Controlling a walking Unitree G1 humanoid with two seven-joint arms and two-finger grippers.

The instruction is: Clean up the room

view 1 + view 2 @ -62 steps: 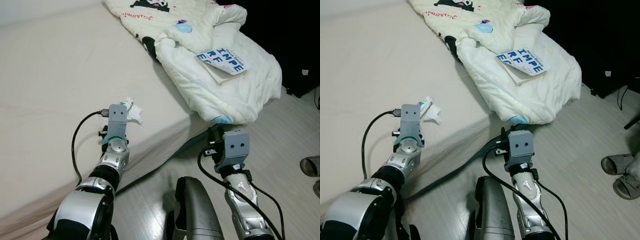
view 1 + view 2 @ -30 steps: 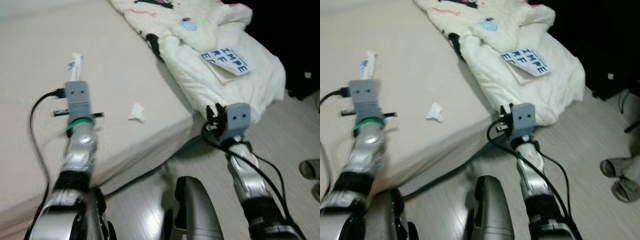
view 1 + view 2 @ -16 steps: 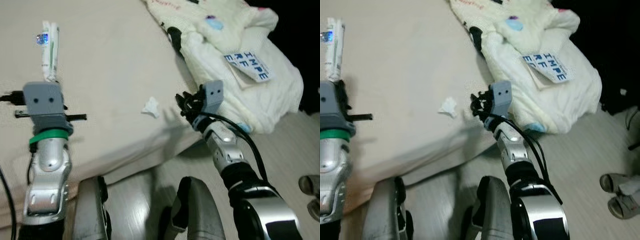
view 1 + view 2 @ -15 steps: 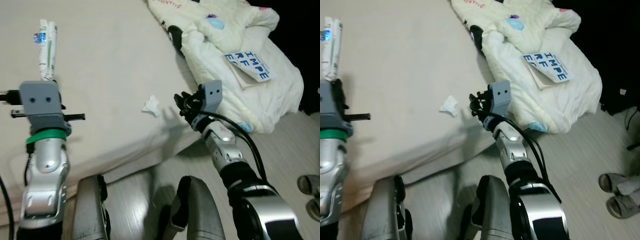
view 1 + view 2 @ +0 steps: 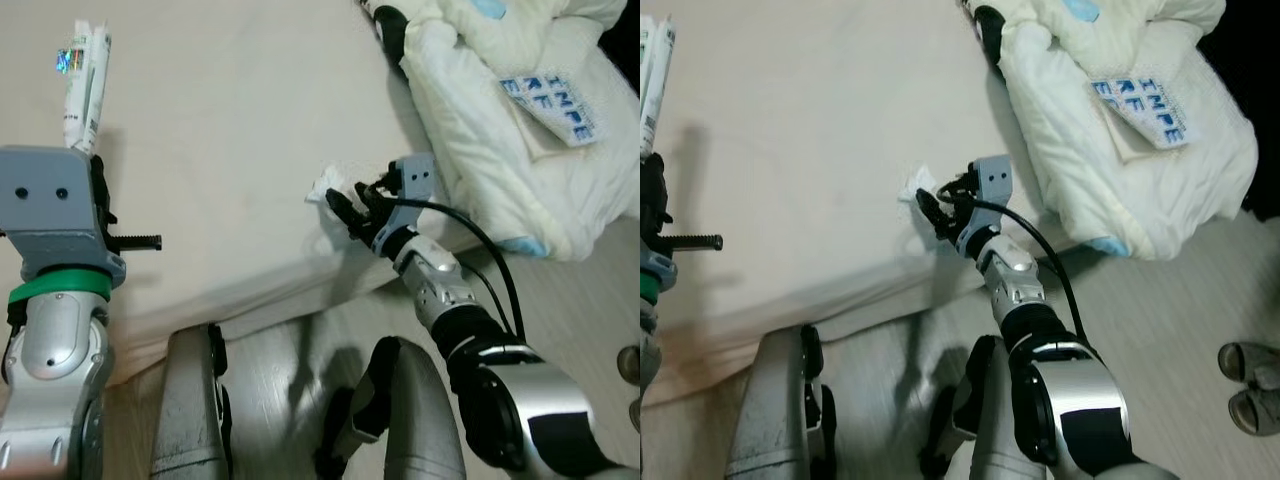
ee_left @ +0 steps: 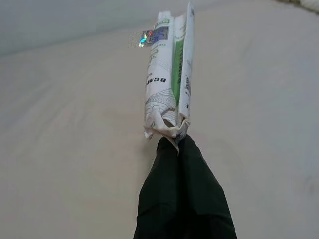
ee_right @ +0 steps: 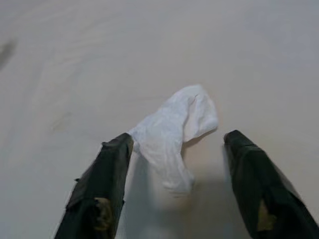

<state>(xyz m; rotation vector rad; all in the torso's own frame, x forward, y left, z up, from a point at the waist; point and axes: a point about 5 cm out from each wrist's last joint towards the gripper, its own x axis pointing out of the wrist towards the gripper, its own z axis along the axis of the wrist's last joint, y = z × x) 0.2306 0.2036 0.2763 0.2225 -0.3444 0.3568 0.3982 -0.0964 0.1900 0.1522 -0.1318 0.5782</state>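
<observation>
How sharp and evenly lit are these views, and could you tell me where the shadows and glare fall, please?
Left eye view: slightly blurred, evenly lit; soft shadow on the bed under the right gripper. Right eye view: black upper right corner. Left wrist view: crisp tube in the shut left gripper, its hologram sticker glinting. Right wrist view: tissue in focus, shadowed below, between open fingers.

You have one crumpled tissue point(image 7: 174, 134) near the bed's point(image 5: 220, 130) right edge, one rolled tube point(image 6: 167, 94) at the left, one book point(image 5: 1137, 112) and one white duvet point(image 5: 510, 170) at the far right. One bed, two grippers, one pair of slippers point(image 5: 1247, 385) on the floor, right.
</observation>
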